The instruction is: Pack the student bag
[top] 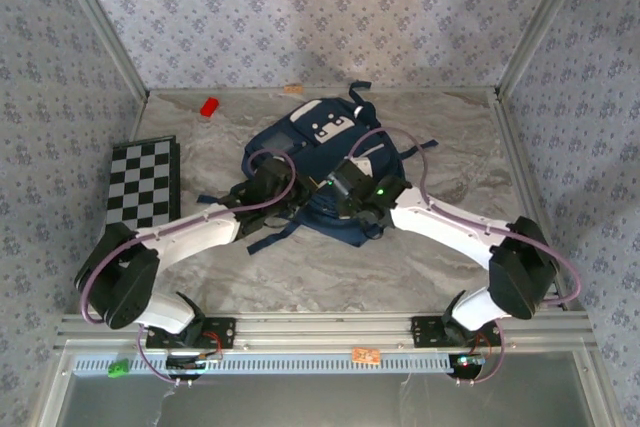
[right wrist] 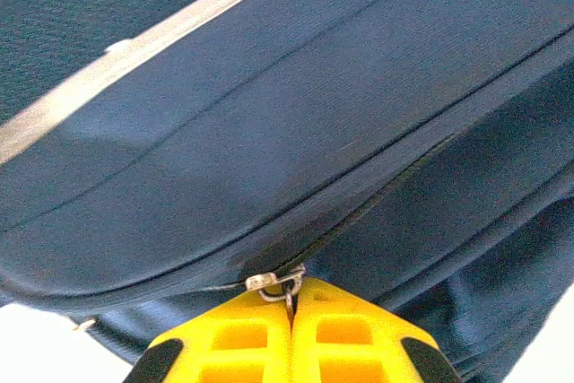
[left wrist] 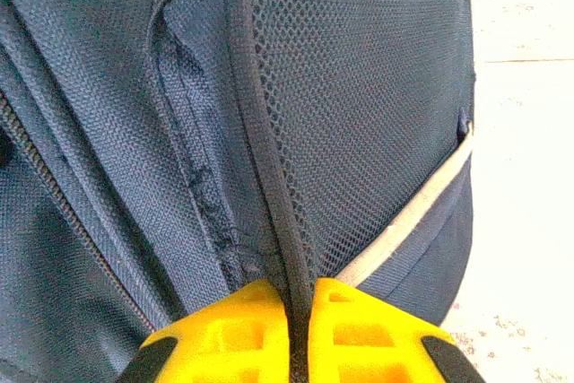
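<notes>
Materials and finish
student bag (left wrist: 108,87): matt woven cloth, mesh panel; zip pull (right wrist: 273,282): bright metal; worktop (top: 330,267): smooth, marbled.

The left arm (top: 190,232) and right arm (top: 450,227) stretch forward and inward, wrists nearly meeting. The left hand (left wrist: 300,316) is pinched shut on a seam (left wrist: 269,177) of the student bag (top: 320,132); the right hand (right wrist: 291,316) is clamped on its zipper pull (right wrist: 276,282).

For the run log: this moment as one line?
bag: large navy blue fabric backpack on marbled table | left gripper: shut on dark mesh-pocket trim | right gripper: shut on silver metal zipper pull
</notes>
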`<action>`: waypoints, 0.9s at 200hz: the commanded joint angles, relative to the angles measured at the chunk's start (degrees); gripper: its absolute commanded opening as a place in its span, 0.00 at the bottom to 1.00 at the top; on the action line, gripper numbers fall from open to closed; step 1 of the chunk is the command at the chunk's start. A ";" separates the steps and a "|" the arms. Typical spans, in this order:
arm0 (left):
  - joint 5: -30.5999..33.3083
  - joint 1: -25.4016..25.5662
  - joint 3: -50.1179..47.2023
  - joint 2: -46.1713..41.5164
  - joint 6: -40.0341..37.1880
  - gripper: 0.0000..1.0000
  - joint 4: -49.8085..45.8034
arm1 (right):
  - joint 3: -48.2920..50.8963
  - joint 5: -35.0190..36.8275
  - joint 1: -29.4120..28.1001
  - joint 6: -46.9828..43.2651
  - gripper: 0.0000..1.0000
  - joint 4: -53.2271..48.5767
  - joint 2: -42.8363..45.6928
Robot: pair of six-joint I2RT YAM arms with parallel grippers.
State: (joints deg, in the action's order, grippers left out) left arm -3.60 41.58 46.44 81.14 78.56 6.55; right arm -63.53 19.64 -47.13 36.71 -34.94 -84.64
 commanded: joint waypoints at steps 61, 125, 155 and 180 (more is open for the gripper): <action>-11.80 -15.60 1.29 -7.06 -23.98 0.00 -9.43 | 1.39 4.26 -7.60 -7.76 0.00 -10.13 1.22; -22.45 -25.09 2.35 -5.74 -33.42 0.14 -7.95 | -10.56 3.04 -16.61 2.94 0.00 -5.04 -9.31; -25.19 -26.78 -3.02 -11.12 -25.42 0.39 -5.88 | -9.87 2.63 -15.81 4.07 0.00 -2.51 -10.43; -20.73 -25.82 -7.88 -18.11 -18.53 0.46 -8.57 | -8.51 1.72 -15.62 4.16 0.00 -1.43 -10.41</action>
State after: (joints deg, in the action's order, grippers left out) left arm -26.65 14.94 42.13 69.56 53.15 -1.61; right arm -72.84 21.28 -63.33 38.63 -35.42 -94.63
